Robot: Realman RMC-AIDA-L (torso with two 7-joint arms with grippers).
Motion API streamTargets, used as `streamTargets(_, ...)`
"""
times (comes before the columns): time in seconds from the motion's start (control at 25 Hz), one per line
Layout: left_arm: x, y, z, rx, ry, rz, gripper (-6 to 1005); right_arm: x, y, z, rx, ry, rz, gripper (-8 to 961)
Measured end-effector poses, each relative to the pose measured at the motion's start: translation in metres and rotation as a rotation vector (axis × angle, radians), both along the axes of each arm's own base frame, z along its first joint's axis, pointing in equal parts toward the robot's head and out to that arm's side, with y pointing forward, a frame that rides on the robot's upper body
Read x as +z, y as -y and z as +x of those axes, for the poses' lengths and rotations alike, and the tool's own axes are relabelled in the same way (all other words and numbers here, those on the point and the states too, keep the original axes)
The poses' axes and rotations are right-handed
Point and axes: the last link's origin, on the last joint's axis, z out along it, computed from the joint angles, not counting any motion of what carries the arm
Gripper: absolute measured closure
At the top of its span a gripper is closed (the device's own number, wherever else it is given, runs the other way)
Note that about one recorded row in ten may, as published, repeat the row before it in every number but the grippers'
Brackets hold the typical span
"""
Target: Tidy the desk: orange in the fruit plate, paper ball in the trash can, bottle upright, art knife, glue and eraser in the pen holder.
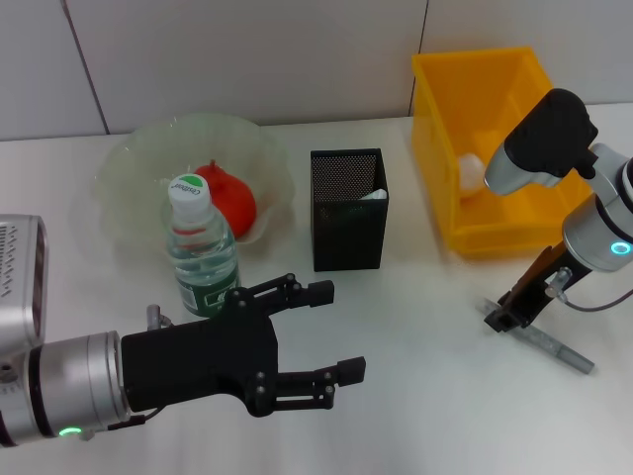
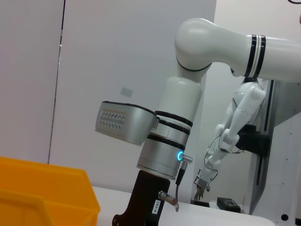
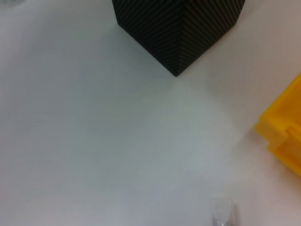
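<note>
The orange (image 1: 231, 200) lies in the pale green fruit plate (image 1: 124, 173) at the back left. Just in front of the plate, the bottle (image 1: 201, 249) stands upright. In the middle is the black mesh pen holder (image 1: 348, 213) (image 3: 178, 28), with something white inside. A paper ball (image 1: 471, 170) rests in the yellow trash can (image 1: 495, 109). A grey art knife (image 1: 554, 346) lies on the table at the right, and my right gripper (image 1: 506, 317) is down at its left end. My left gripper (image 1: 341, 330) hovers open near the front, right of the bottle, holding nothing. Glue and eraser are out of view.
The white table (image 1: 415, 396) carries everything, with a wall behind it. The trash can's corner (image 3: 284, 136) shows in the right wrist view, and its rim (image 2: 42, 197) in the left wrist view beside my right arm.
</note>
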Motion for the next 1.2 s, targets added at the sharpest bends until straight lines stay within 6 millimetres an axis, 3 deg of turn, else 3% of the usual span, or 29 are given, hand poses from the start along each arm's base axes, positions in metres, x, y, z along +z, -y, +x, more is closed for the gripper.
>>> streamTargets(0.92,0.001,0.001,-0.001,0.001,0.003,0.001,130,0.001,-0.001,0.002,-0.032,-0.002,0.036,794)
streamTargets(1.2,0.001,0.002,-0.001,0.001,0.004,0.0,129,0.014,-0.001,-0.01,-0.01,-0.026,0.076,812)
